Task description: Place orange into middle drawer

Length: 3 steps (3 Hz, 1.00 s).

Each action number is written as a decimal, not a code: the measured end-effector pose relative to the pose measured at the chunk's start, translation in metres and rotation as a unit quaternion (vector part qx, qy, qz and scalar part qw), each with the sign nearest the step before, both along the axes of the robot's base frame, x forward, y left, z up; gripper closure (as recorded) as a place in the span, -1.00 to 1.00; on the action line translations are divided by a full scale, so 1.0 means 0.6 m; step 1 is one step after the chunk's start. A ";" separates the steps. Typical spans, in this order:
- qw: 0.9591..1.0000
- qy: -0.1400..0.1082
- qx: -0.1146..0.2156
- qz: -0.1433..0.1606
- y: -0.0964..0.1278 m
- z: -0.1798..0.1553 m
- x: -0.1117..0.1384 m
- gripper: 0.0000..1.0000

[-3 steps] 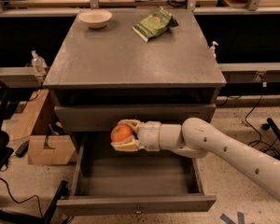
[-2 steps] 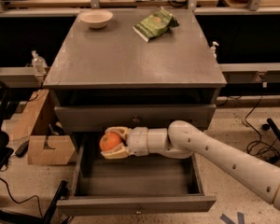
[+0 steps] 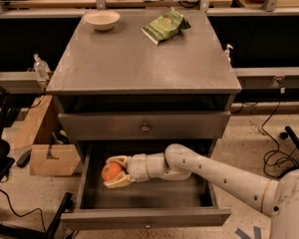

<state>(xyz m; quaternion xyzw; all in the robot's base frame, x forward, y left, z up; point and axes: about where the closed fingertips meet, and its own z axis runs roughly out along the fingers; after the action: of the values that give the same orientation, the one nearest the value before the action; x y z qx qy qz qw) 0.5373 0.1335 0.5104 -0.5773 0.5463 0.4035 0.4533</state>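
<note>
The step in hand is the putting-in itself. The arm (image 3: 214, 174) reaches from the right into the open middle drawer (image 3: 145, 217) of the grey cabinet (image 3: 139, 63). The gripper (image 3: 110, 172) is inside this drawer, in its left part, under the shut drawer front (image 3: 145, 128) with the knob. Its two fingers (image 3: 117, 160) are closed around the orange (image 3: 112, 171), one above and one below, so the fruit is firmly held.

The orange is already within the walls of the drawer, near the left side wall. Whether it touches the drawer floor or hangs a little over it cannot be told from this view.

The task seems almost finished. The next move probably calls for lowering the orange to the floor, opening the fingers, and then pulling the arm out without hitting the front panel. A round fruit may roll when it is let go.

The bowl (image 3: 102, 20) and the green bag (image 3: 165, 26) lie on the cabinet top.
</note>
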 end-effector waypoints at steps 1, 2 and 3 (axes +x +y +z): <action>0.998 0.046 -0.012 -0.037 -0.017 -0.099 -0.015 1.00; 0.996 0.070 -0.016 -0.062 -0.028 -0.146 -0.022 1.00; 0.991 0.092 -0.043 -0.082 -0.037 -0.191 -0.018 0.97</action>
<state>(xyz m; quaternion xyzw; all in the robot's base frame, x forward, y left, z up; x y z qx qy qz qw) 0.5266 0.1114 0.3959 -0.5101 0.6479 0.3923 0.4076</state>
